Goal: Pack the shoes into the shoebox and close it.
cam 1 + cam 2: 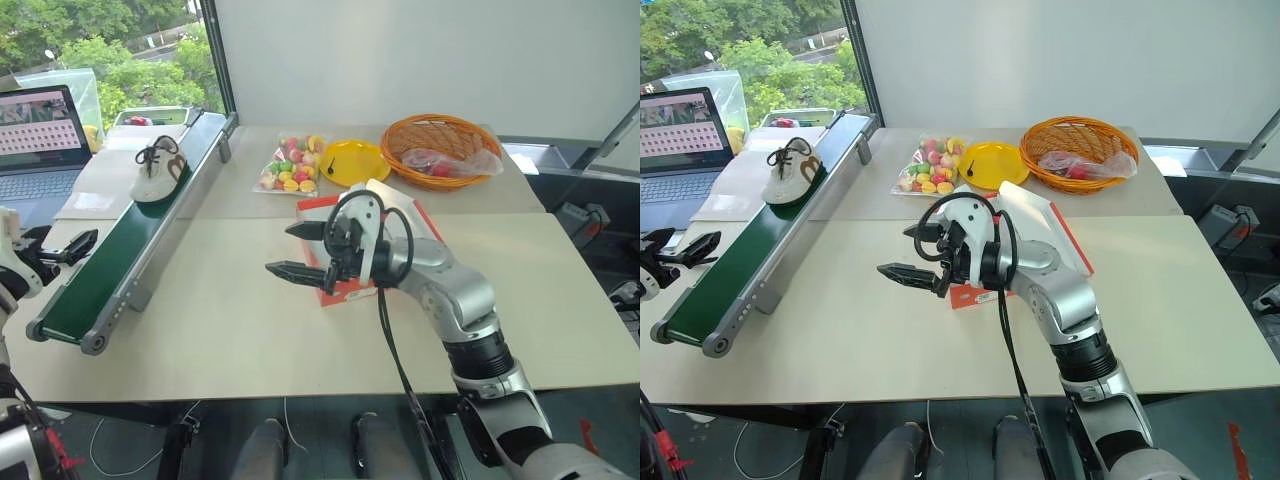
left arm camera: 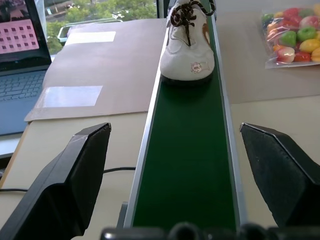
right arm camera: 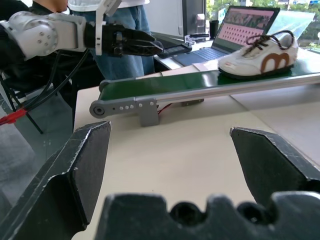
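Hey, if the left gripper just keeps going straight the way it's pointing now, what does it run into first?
Probably the shoe standing on the green conveyor belt. The open left gripper looks straight along the belt, nothing else between; depth is hard to judge.

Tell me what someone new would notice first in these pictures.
Probably the white sneaker riding on the green conveyor belt along the table's left side. Next, the right gripper, open, hovers mid-table in front of the orange-red shoebox. The left gripper waits open near the belt's near end.
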